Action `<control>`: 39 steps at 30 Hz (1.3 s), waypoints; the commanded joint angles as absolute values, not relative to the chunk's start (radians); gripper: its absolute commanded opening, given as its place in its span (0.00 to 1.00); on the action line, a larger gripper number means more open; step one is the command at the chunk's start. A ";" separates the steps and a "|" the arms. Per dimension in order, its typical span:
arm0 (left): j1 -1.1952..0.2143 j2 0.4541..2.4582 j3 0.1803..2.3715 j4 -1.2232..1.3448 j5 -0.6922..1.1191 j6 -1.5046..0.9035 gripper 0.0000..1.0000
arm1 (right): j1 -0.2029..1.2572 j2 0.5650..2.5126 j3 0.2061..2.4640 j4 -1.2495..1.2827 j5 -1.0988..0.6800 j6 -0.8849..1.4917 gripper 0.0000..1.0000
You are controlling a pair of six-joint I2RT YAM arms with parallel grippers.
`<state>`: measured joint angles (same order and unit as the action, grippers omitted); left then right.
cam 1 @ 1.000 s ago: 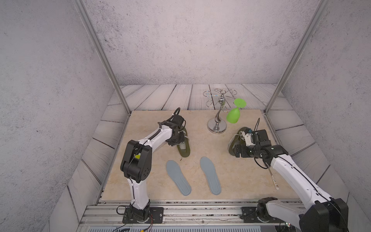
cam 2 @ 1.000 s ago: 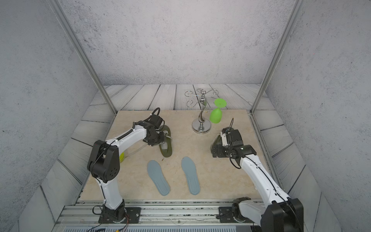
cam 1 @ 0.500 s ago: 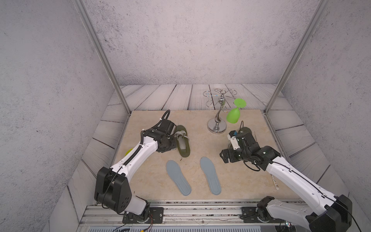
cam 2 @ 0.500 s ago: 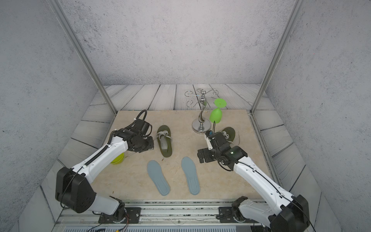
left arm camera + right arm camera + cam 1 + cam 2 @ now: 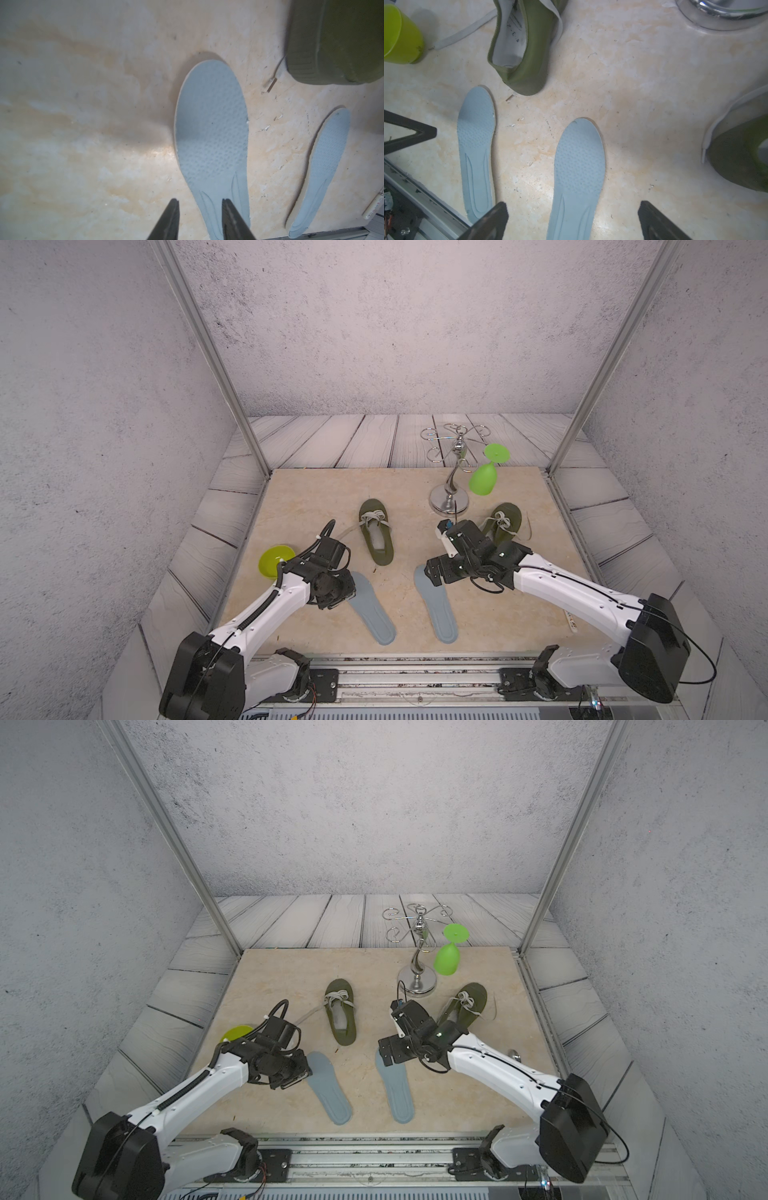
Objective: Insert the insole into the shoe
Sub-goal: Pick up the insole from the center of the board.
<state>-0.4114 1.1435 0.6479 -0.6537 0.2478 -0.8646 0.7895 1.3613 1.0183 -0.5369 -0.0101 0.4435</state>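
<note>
Two grey-blue insoles lie flat near the table's front: the left insole (image 5: 372,610) (image 5: 212,135) and the right insole (image 5: 438,610) (image 5: 579,166). Two olive shoes stand behind them, the left shoe (image 5: 376,535) (image 5: 525,52) and the right shoe (image 5: 505,522) (image 5: 741,158). My left gripper (image 5: 340,600) (image 5: 200,200) hovers over the left insole's far end, jaws apart by a narrow gap, one finger over the insole, the other over bare table. My right gripper (image 5: 434,572) (image 5: 572,204) hangs wide open over the right insole's far end, holding nothing.
A chrome glass stand (image 5: 451,493) with a hanging green glass (image 5: 483,479) stands at the back right. A yellow-green cup (image 5: 274,560) sits by the left arm. A white pen (image 5: 571,620) lies at the front right. The metal rail (image 5: 415,672) runs along the front edge.
Both arms have drawn back from the shoes toward the front and now hang over the insoles. The left jaws have narrowed; the right jaws stay wide.
</note>
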 commanded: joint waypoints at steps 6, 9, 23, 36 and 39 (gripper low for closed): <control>-0.405 1.096 0.543 -0.548 0.297 -0.975 0.32 | 0.853 1.391 1.059 -0.479 0.009 0.505 0.99; -0.405 1.089 0.522 -0.540 0.283 -0.979 0.32 | 0.853 1.385 1.060 -0.488 0.020 0.502 0.99; -0.407 1.146 0.460 -0.431 0.316 -1.019 0.27 | 0.853 1.372 1.059 -0.508 0.055 0.463 0.99; -0.414 1.185 0.434 -0.357 0.323 -1.037 0.02 | 0.853 1.385 1.042 -0.499 0.077 0.449 0.99; -0.414 1.160 0.429 -0.335 0.322 -1.054 0.00 | 0.853 1.391 1.043 -0.506 0.068 0.428 0.99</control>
<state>-0.4126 1.1786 0.4431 -0.3588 0.3336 -1.0283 0.8536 1.3800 1.0435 -0.4896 0.0559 0.4545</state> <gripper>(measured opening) 0.043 0.988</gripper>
